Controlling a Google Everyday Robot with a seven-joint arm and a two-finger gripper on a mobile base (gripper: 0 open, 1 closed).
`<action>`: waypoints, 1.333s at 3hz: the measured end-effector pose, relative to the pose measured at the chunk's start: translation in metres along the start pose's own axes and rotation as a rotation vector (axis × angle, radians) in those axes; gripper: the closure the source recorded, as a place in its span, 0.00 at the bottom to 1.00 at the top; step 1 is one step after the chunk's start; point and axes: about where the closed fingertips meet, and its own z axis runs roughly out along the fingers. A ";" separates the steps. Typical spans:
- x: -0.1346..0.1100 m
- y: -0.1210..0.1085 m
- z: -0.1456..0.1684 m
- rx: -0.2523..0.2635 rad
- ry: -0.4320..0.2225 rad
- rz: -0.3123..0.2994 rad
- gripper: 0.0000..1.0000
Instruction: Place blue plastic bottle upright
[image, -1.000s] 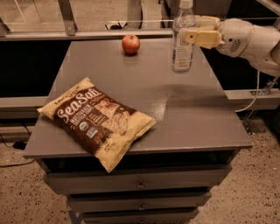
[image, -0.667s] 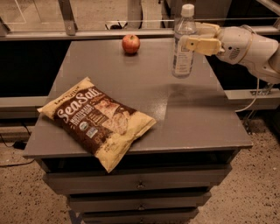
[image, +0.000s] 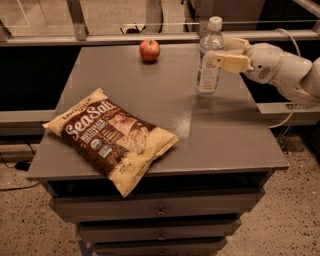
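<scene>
The blue plastic bottle (image: 207, 60) is clear with a white cap and a white-and-blue label. It stands upright near the table's back right, with its base at or just above the tabletop. My gripper (image: 218, 54) reaches in from the right at label height. Its pale yellow fingers (image: 231, 62) sit on either side of the bottle's upper body and are closed on it. The white arm (image: 280, 70) extends off the right edge.
A red apple (image: 149, 50) sits at the back centre of the grey table (image: 220, 140). A large brown-and-yellow chip bag (image: 112, 137) lies at the front left, overhanging the front edge. Drawers are below the tabletop. A metal rail runs behind the table.
The bottle and my gripper have moved together down and toward the camera. The bottle has stayed upright in the grip. The apple and the bag have not moved.
</scene>
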 end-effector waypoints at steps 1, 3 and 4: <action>0.009 -0.001 -0.004 0.015 -0.019 0.025 0.82; 0.024 0.001 -0.010 0.027 -0.028 0.054 0.37; 0.030 0.002 -0.013 0.033 -0.025 0.063 0.13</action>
